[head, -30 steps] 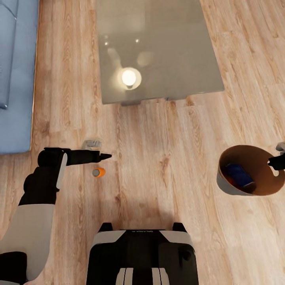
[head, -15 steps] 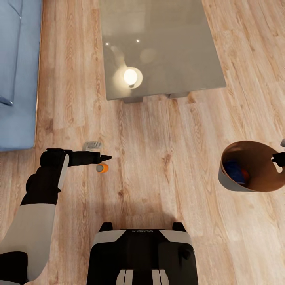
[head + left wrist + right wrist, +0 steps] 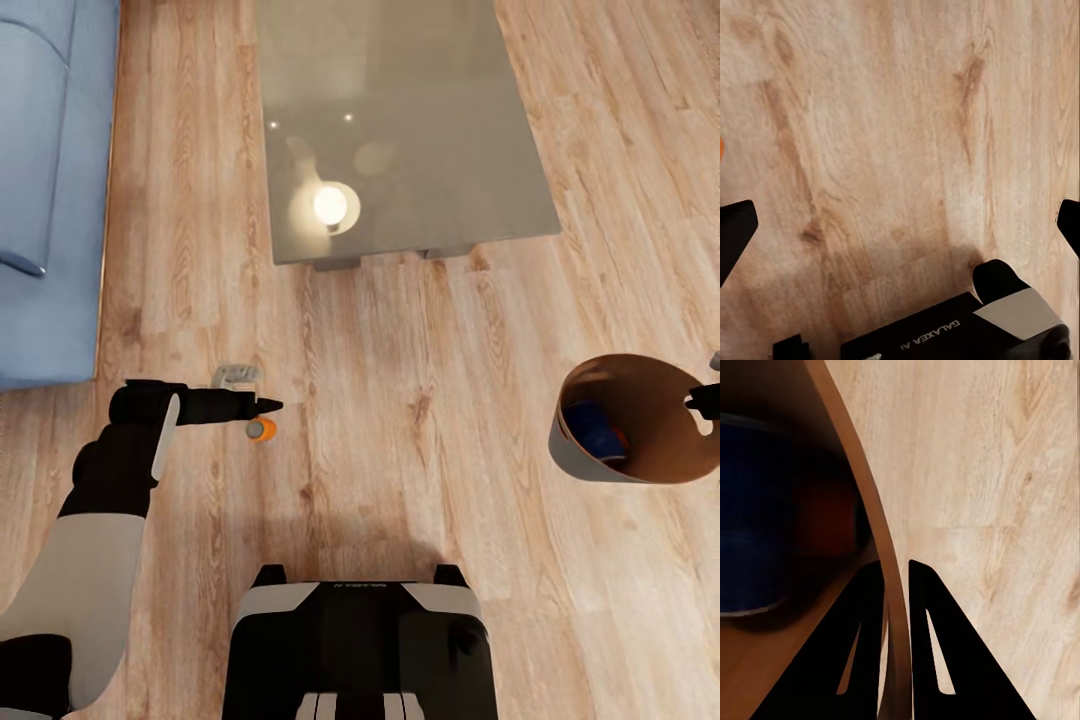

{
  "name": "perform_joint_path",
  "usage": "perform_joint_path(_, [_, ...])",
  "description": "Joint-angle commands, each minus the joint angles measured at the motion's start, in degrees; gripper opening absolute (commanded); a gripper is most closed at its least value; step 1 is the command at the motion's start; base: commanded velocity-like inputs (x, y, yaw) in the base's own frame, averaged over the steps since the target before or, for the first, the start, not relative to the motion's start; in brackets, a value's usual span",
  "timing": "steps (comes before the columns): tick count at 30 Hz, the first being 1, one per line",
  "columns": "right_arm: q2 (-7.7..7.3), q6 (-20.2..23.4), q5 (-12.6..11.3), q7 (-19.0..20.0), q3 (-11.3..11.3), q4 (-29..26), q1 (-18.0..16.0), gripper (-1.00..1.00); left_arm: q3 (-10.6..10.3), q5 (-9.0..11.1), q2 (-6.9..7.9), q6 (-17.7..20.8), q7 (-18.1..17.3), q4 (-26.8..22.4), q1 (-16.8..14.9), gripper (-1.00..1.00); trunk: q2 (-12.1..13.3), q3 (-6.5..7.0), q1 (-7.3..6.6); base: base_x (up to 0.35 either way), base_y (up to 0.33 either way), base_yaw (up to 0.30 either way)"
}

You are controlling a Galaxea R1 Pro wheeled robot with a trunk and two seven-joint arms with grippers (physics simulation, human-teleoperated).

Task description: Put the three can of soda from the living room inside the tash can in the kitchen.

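On the wood floor near the left gripper (image 3: pixel 268 404), whose fingers were spread wide and empty, lay an orange can (image 3: pixel 262 429): light, stiff, apt to roll, best pinched across its middle. Right gripper (image 3: pixel 896 585) clamped the bin (image 3: pixel 575 460) rim; blue can (image 3: pixel 594 425) inside.

Living room: blue sofa (image 3: pixel 40 180), glass coffee table (image 3: pixel 400 130).

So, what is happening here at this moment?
A two-armed robot is collecting soda cans in a living room. Its right gripper is clamped on the rim of the trash can, which already holds a dark blue can and, it seems, an orange one beside it. The left gripper is open above the wood floor, close to the last orange can lying there, not yet grasped.
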Motion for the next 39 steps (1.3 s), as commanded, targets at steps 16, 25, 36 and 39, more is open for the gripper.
perform_joint_path(16, [0.90,0.71,-0.38,5.01,-0.52,-0.81,0.10,-1.00,0.00,0.12,-0.16,0.00,5.01,2.60,0.29,1.00,6.43,4.36,-3.52,0.000,0.000,0.023])
perform_joint_path(25, [4.48,0.86,-0.45,4.70,-7.18,-0.84,0.49,-1.00,0.04,0.17,-0.06,-1.59,8.94,2.66,2.57,1.00,10.04,6.75,-5.50,0.000,0.000,0.077])
perform_joint_path(36, [2.86,0.02,3.26,5.45,-5.88,2.12,0.59,-1.00,-0.47,0.61,-0.78,-5.45,10.44,5.64,6.37,1.00,10.83,7.16,-5.93,0.000,0.000,0.009])
perform_joint_path(39, [2.79,-0.24,3.10,5.66,-4.87,2.81,0.59,-1.00,-0.47,0.61,-0.78,-5.85,10.44,6.61,7.33,1.00,10.83,7.16,-5.93,0.000,0.000,0.000])
